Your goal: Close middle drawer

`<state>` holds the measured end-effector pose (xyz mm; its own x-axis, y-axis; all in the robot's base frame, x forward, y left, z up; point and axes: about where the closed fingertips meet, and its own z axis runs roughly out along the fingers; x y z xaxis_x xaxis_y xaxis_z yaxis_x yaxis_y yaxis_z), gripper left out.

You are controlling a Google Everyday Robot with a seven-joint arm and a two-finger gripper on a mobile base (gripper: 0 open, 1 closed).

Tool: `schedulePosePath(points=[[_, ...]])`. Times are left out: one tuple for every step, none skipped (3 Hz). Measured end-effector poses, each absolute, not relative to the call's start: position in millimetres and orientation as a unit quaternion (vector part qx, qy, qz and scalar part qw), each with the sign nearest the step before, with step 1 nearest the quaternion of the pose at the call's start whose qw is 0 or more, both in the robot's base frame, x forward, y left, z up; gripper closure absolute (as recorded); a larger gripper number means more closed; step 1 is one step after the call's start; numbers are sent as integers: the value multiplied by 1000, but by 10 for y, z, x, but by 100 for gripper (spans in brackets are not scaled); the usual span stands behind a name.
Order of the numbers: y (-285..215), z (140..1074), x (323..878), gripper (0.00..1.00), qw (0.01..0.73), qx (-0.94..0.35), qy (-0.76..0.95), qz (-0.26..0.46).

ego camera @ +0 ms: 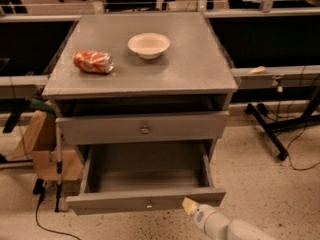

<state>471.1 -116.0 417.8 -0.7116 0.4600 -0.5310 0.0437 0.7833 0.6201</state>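
The middle drawer (145,184), a deep grey wooden box with a low plain front and one small round metal knob at centre, stands pulled far out, the gripper (189,206) at its front panel's right part.

One camera only for me. Sits high, on near side of grey cabinet (190,69). Looks down and away, toward far desks (265,15). Quite close: cabinet fills middle of view, from far edge almost to near edge. I see flat top from above. I see right down into open middle drawer (145,169). Speckled floor (260,184) shows left and right. Gripper (190,206) pokes in at near right, just beside drawer's front panel.
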Motion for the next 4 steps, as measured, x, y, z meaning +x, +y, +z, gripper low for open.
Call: schedulePosePath(points=[[-1094, 4192, 4796, 100, 359, 141, 874, 297], [-1103, 4183, 4955, 100, 367, 150, 870, 292], [-1103, 4183, 4955, 100, 367, 150, 870, 292], [-1160, 4114, 5242, 100, 381, 165, 867, 274]])
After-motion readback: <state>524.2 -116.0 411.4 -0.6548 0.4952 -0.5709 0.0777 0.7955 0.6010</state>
